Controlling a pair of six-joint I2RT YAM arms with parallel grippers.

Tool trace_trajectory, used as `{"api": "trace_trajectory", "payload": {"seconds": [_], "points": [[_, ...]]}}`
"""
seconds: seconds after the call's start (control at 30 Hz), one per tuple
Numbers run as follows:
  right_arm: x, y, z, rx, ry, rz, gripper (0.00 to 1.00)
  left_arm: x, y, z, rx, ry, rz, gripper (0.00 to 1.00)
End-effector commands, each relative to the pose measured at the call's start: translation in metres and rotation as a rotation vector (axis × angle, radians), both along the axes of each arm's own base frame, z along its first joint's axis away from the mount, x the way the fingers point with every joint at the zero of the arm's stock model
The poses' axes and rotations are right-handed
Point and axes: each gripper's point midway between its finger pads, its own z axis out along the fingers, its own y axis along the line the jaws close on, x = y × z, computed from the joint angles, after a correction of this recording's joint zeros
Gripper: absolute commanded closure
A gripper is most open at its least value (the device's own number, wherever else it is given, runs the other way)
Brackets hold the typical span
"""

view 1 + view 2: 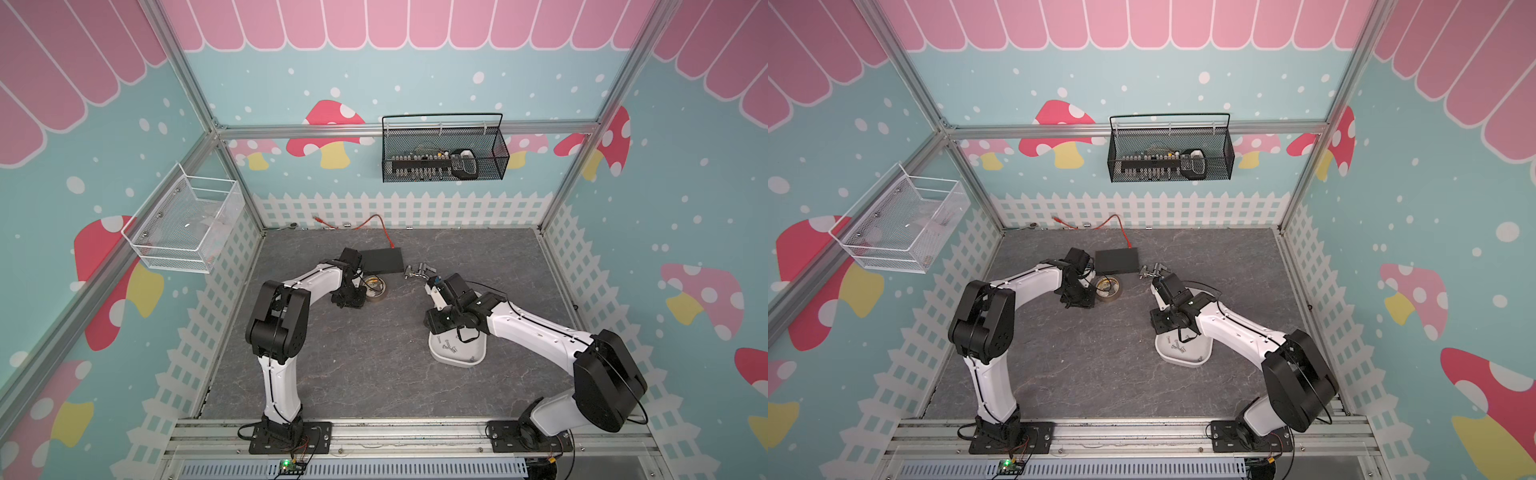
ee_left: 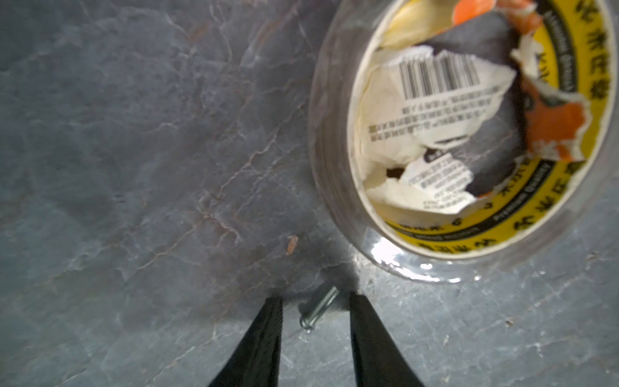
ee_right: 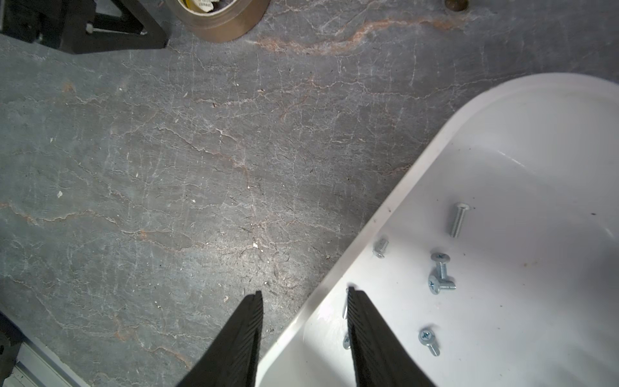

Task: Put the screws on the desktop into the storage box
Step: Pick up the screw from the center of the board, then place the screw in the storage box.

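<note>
One tiny silver screw (image 2: 318, 310) between spread left gripper (image 2: 315, 297)
Top views hide it; clear tape roll (image 2: 331, 134) adjacent; right gripper (image 3: 304, 291) gapes across white plastic storage box (image 3: 502, 134) rim.

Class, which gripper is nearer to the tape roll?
Left. The left gripper sits beside the tape roll; the right gripper hangs over the storage box rim, far from it.

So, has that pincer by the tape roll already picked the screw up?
No, the screw lies flat on the desktop between the left pincer's open tips.
</note>
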Motion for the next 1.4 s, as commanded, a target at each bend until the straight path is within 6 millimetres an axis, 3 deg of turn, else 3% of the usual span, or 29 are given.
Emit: {"api": "trace_trajectory", "payload": {"seconds": [0.0,0.3,0.4,0.43,0.57,0.87,0.97,1.07,1.23,1.37], "points": [[-0.004,-0.004,-0.001,-0.005,0.001,0.003,0.53,-0.011,0.001,-0.022,0.047,0.053,-0.003,0.68],[-0.004,-0.002,0.000,-0.001,0.001,0.006,0.53,-0.020,-0.001,-0.031,0.078,0.079,-0.016,0.83],[-0.003,-0.004,0.002,-0.004,-0.006,0.004,0.53,-0.023,-0.001,-0.032,0.086,0.085,-0.014,0.92],[-0.003,-0.004,0.002,-0.005,-0.007,0.006,0.53,-0.023,0.000,-0.033,0.095,0.087,-0.007,1.00],[0.002,-0.010,0.007,-0.039,-0.034,-0.001,0.53,-0.022,0.003,-0.028,0.116,0.078,0.020,1.00],[0.013,-0.010,0.028,-0.025,-0.092,-0.019,0.53,-0.015,-0.027,0.029,-0.101,-0.012,0.081,1.00],[0.015,-0.012,0.031,-0.027,-0.102,-0.021,0.53,-0.021,-0.041,0.052,-0.207,-0.043,0.069,1.00],[0.022,-0.027,0.036,-0.061,-0.135,-0.053,0.53,-0.034,-0.051,0.076,-0.300,-0.070,0.063,1.00],[0.040,-0.051,0.051,0.013,-0.146,-0.162,0.53,-0.068,-0.093,0.121,-0.538,-0.104,0.007,1.00],[0.054,-0.071,0.064,0.054,-0.177,-0.258,0.53,-0.104,-0.154,0.147,-0.689,-0.097,-0.085,1.00]]}}
